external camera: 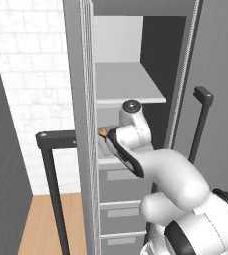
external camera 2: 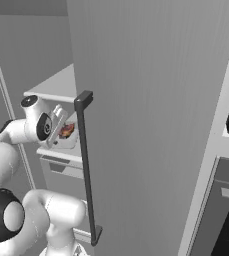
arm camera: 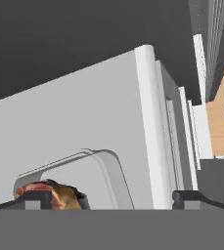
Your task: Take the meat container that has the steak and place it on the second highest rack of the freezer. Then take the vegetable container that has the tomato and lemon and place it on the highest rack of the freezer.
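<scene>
We look into an open grey freezer (external camera: 80, 74) from behind our white arm, which reaches up from the base into its interior. In the left base view the top rack (external camera: 128, 82) is a bare pale grey shelf. Just below it, on the second rack (external camera 2: 61, 151), sits a shallow pale tray (external camera 2: 68, 140) with the steak (external camera 2: 67, 131) in it, a small red-brown lump with an orange-tan side. In the left view only a sliver of the steak (external camera: 102, 132) peeks out past the freezer's ribbed side wall, right beside our wrist. Our gripper (external camera 2: 58, 125) is at the tray's near edge in the right base view, with one pale finger (external camera 2: 56, 120) slanting up beside the meat. In the hand view our fingertips (arm camera: 33, 199) stand spread wide apart, one at the lower left in front of the steak (arm camera: 50, 191), the other far over at the lower right; nothing is pinched between them, and the tray (arm camera: 108, 171) with its rounded rim rests flat on the rack (arm camera: 84, 117) ahead. Below the racks, closed grey drawers (external camera: 123, 177) stack down the cabinet. The freezer door (external camera 2: 151, 100) stands open in the right view, its dark bar handle (external camera 2: 86, 165) running vertically. A strip of wooden floor (external camera: 41, 224) and white tiled wall (external camera: 31, 64) show at the left of the left view.
</scene>
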You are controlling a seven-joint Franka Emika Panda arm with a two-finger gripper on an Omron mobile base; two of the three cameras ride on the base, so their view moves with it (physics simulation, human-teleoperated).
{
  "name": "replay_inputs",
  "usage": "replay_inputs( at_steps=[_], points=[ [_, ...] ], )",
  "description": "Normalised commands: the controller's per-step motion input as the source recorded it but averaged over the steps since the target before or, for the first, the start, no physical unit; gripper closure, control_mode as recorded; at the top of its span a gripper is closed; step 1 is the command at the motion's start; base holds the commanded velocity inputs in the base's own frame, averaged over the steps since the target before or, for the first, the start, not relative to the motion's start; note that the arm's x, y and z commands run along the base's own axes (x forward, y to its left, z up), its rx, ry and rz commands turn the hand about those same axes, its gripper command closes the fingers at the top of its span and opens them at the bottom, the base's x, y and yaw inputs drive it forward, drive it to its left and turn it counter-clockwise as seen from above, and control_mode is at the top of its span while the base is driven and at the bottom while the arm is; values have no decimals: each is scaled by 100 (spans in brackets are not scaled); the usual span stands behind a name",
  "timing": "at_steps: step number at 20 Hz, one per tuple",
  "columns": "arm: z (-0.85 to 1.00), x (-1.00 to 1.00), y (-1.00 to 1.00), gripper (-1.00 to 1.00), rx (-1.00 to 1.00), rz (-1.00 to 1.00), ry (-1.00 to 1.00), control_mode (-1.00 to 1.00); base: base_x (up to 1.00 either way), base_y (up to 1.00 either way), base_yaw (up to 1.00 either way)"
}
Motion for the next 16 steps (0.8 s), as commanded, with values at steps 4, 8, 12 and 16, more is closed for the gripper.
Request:
replay_inputs(
  at_steps=[4, 8, 12, 16],
  points=[
    [89, -89, 0, -100, 0, 1, 28, -100, 0, 0, 0],
    [71, -92, -1, -100, 0, 9, 39, -100, 0, 0, 0],
    [56, -80, -6, -100, 0, 35, 25, -100, 0, 0, 0],
    [46, -48, -22, -100, 0, 60, 6, -100, 0, 0, 0]
  ],
)
